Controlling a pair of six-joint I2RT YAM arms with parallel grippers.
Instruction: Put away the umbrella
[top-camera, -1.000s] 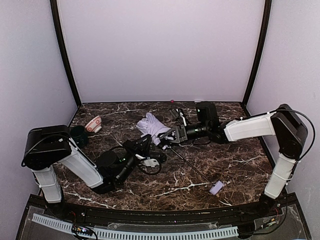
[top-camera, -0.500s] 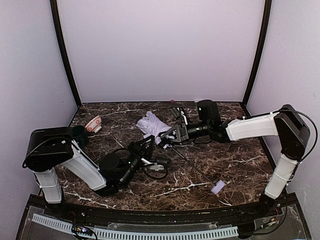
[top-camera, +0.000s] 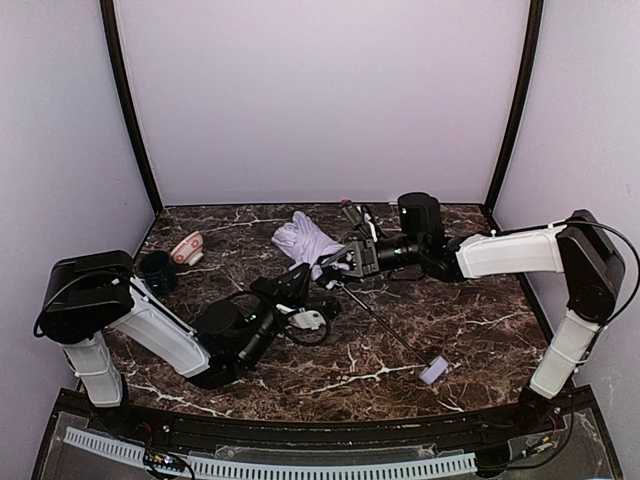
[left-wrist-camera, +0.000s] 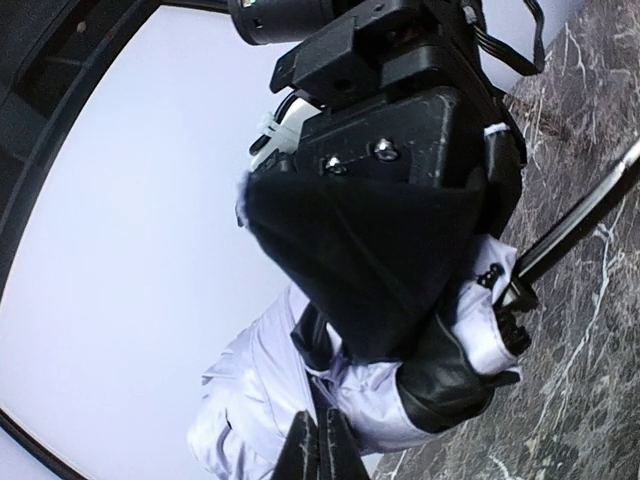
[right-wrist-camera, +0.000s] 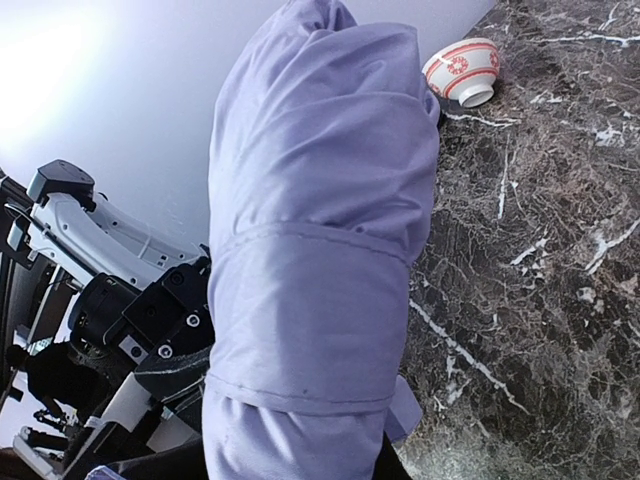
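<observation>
The umbrella (top-camera: 304, 238) is held folded above the marble table, its lavender canopy bunched at the far middle. Its thin black shaft (top-camera: 385, 325) runs toward the near right and ends in the lavender knob handle (top-camera: 433, 373). My right gripper (top-camera: 342, 264) is shut on the canopy's near end. In the right wrist view the canopy (right-wrist-camera: 320, 200) fills the frame with a fabric strap (right-wrist-camera: 305, 310) round it, hiding the fingers. My left gripper (top-camera: 298, 288) sits just left of that grip. Its fingertips (left-wrist-camera: 305, 452) are pressed together, shut, against lavender folds (left-wrist-camera: 250, 390) and the black underside (left-wrist-camera: 370, 270).
A red-patterned bowl (top-camera: 187, 246) lies tipped at the far left, also in the right wrist view (right-wrist-camera: 462, 70). A dark cup (top-camera: 157, 270) stands beside it. Black cables (top-camera: 300, 325) loop near the left wrist. Walls close the back and both sides.
The right gripper has lifted the canopy end slightly higher. The left gripper has followed it, staying shut beside the bundle.
</observation>
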